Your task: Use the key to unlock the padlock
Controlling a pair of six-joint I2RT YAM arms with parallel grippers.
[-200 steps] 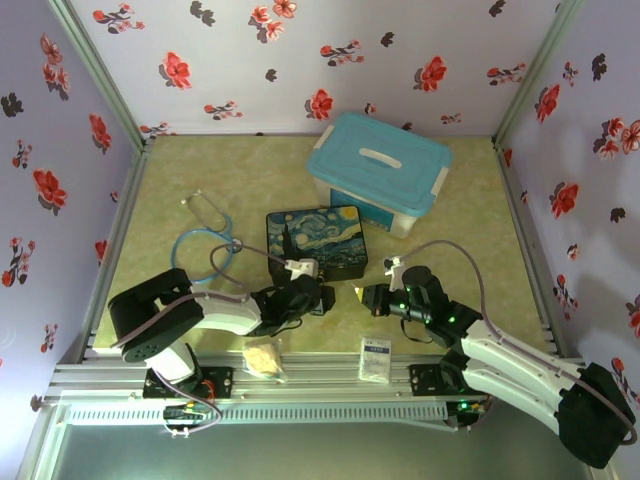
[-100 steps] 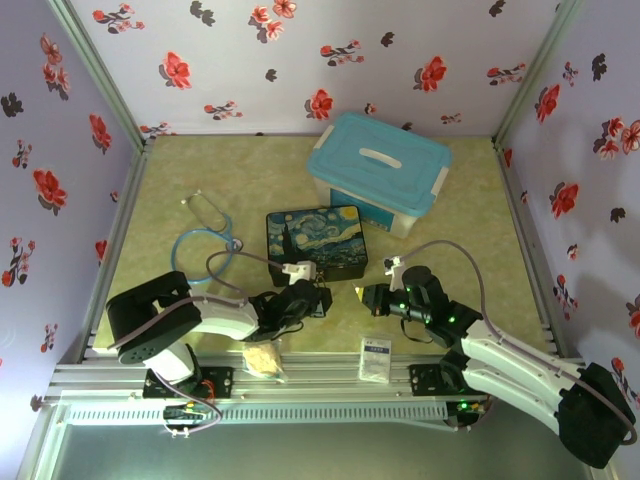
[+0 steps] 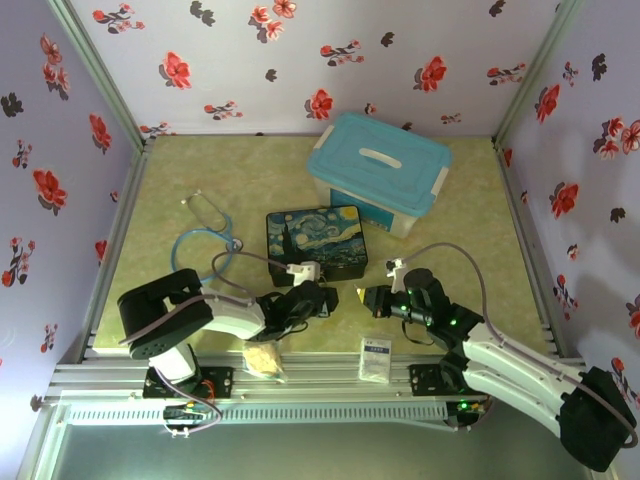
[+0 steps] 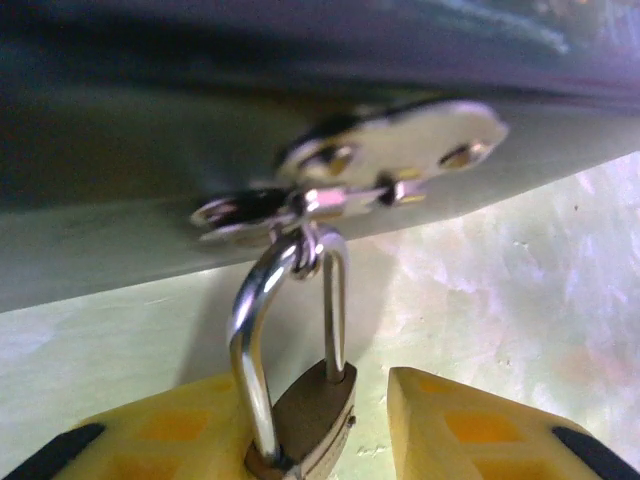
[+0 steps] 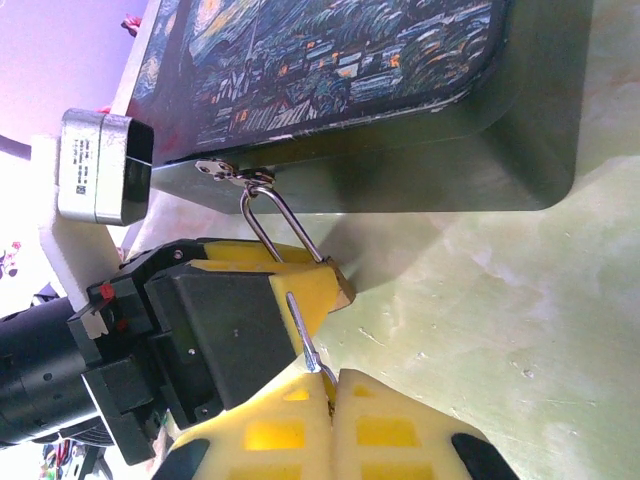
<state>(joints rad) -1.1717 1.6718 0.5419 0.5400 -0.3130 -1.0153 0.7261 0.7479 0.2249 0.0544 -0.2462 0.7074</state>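
Observation:
The tiny brass padlock (image 4: 312,415) hangs by its silver shackle (image 4: 250,320) from the clasp (image 4: 400,150) on the painted box's front. My left gripper (image 4: 320,388) is open around it. Its left finger (image 4: 150,435) touches the lock body, while a gap separates the body from the right finger (image 4: 470,425). From the right wrist, the padlock (image 5: 343,283) pokes out past the left gripper's yellow finger (image 5: 300,280). My right gripper (image 5: 333,378) is shut on the key (image 5: 305,335). The key's thin blade points up beside that finger, just short of the lock. From above, the two grippers (image 3: 322,297) (image 3: 365,296) face each other before the box.
The painted box (image 3: 316,240) lies mid-table, a blue-lidded white tub (image 3: 378,172) behind it. A blue stethoscope (image 3: 205,245) lies to the left. A white packet (image 3: 375,358) and a yellowish bag (image 3: 263,358) sit near the front rail.
The left arm has shifted a little right, bringing its gripper closer to the box front and the right gripper. The right arm has barely moved.

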